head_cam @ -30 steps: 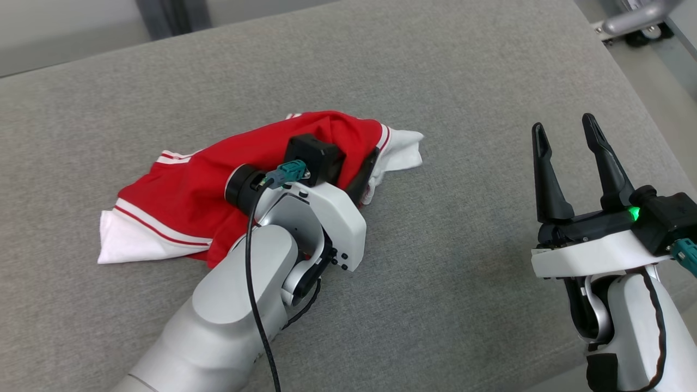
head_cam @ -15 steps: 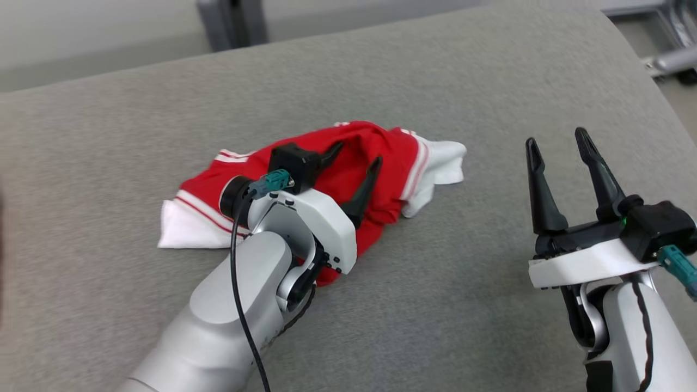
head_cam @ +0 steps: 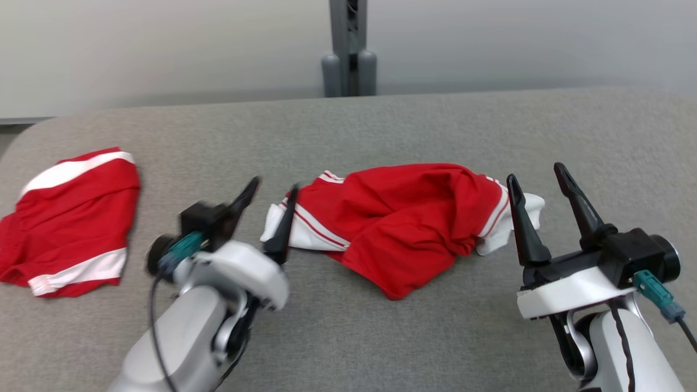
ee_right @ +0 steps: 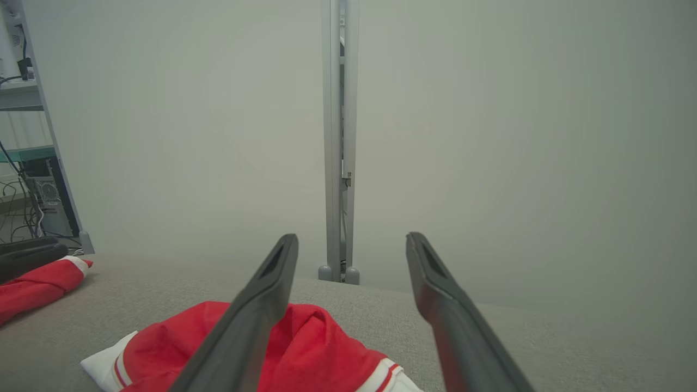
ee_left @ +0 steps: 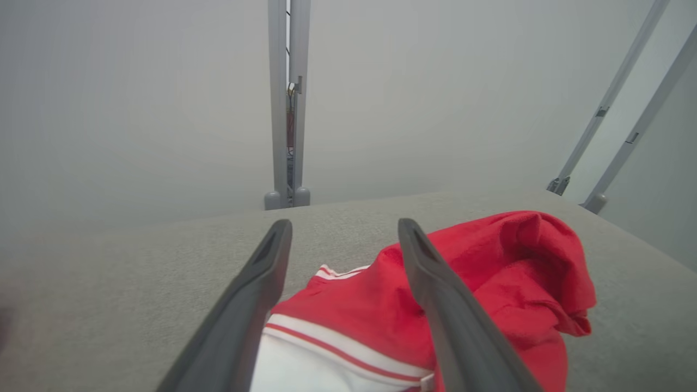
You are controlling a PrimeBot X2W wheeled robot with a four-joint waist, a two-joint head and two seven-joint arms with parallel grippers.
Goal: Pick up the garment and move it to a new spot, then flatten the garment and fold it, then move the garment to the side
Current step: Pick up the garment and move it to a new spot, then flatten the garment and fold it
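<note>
Grey fabric surface (head_cam: 381, 337) spans foreground. Second red-and-white cloth (head_cam: 71, 218) lies flat near its left end. Grey upright post (head_cam: 348, 49) behind, against pale wall (head_cam: 163, 49). Shelf with cables (ee_right: 22, 179) beyond.

left gripper (head_cam: 274, 184): two long dark fingers (ee_left: 245, 305) that taper to points, with a shallow slot near each tip. behind them a black box (head_cam: 204, 220), a teal plug (head_cam: 182, 247) trailing a thin black cable (head_cam: 151, 310), a rounded white wrist shell (head_cam: 245, 269) and a pale grey forearm (head_cam: 179, 337). this arm is motion-blurred.

right gripper (head_cam: 535, 171): same dark fingers on a black base. white wrist plate (head_cam: 566, 291), right box (head_cam: 631, 253) in black, right plug (head_cam: 653, 288) in teal, right cable (head_cam: 621, 332) black along the grey right forearm (head_cam: 648, 354).
</note>
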